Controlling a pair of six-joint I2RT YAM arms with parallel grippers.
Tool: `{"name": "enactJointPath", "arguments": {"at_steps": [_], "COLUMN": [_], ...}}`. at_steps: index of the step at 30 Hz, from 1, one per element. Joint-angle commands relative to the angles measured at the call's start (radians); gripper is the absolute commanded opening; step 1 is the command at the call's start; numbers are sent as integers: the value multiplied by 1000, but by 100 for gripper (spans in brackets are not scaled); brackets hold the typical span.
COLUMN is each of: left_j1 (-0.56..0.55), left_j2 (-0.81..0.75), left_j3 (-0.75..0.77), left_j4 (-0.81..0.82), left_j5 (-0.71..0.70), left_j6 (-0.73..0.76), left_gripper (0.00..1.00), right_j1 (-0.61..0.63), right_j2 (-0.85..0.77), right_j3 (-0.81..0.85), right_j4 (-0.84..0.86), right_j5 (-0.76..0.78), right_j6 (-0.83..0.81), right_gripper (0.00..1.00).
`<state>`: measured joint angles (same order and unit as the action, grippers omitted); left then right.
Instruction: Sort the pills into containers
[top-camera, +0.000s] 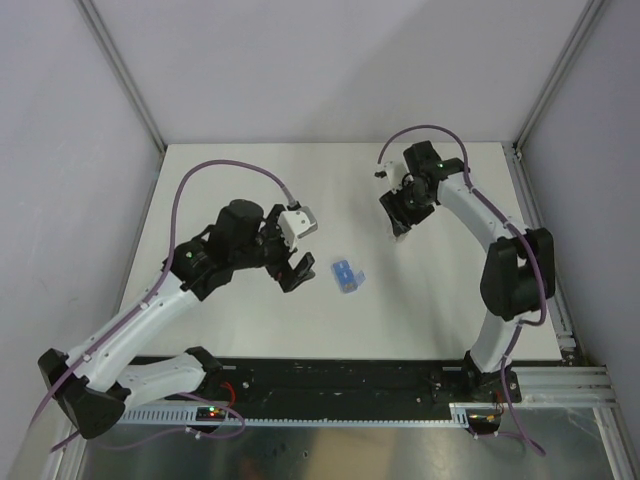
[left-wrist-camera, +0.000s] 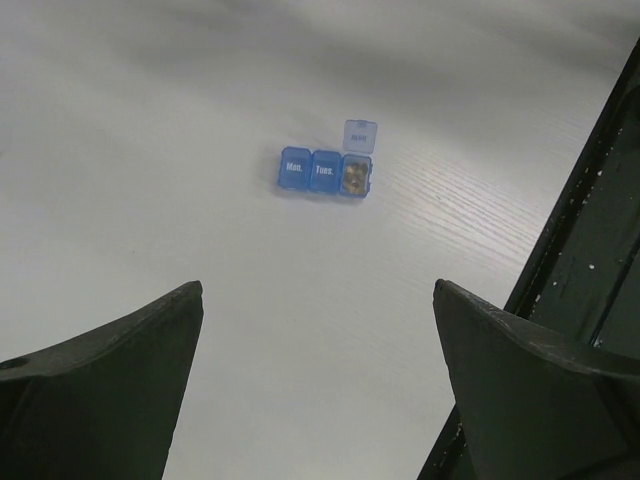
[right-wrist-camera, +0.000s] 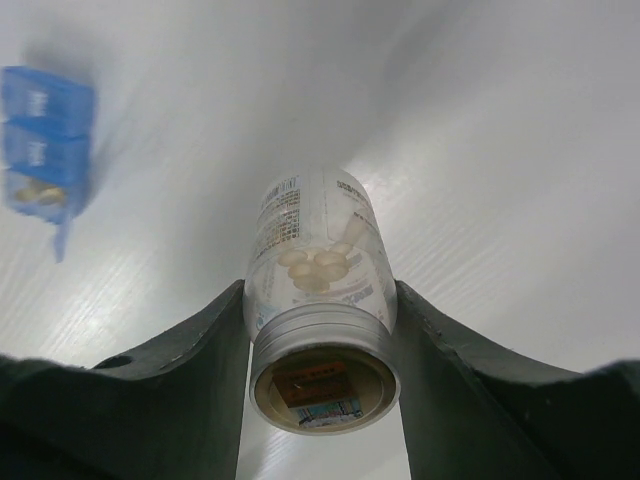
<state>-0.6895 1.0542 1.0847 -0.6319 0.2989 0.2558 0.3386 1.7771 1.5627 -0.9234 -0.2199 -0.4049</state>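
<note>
Blue containers (left-wrist-camera: 325, 172), pills (left-wrist-camera: 353, 177) in 1 compartment; left tool (left-wrist-camera: 318, 286) apart; right tool (right-wrist-camera: 320, 290) clamps vial (right-wrist-camera: 318, 240).

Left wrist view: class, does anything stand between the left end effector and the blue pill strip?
Nothing visible does: only table surface lies between the open left end effector and the blue pill strip.

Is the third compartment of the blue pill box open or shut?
Open: its lid is flipped back, with pills visible inside. Mon. and Tues. are shut.
</note>
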Motion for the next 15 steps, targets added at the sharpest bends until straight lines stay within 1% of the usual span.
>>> {"name": "enactJointPath", "arguments": {"at_steps": [1,5,8,12,15], "left_j1": [7,7,7,8,8], "left_j2": [-54,-73,-80,-87,-89], "left_j3": [-22,-35,-40,-45,-48], "left_j4": [19,20,21,20,20], "left_j5": [-41,-41,-39,-37,-39], "left_j6": [26,28,28,27,29], "left_gripper": [100,100,100,100,100], "right_j1": [-19,-34,-43,-52,-58], "right_j2": [75,150,195,212,209], "right_j3": [55,60,60,39,20], "right_j4": [24,67,92,129,156], "right_j5": [123,158,174,181,181], "right_j6": [32,49,60,71,77], "right_gripper": [0,0,3,14,28]}}
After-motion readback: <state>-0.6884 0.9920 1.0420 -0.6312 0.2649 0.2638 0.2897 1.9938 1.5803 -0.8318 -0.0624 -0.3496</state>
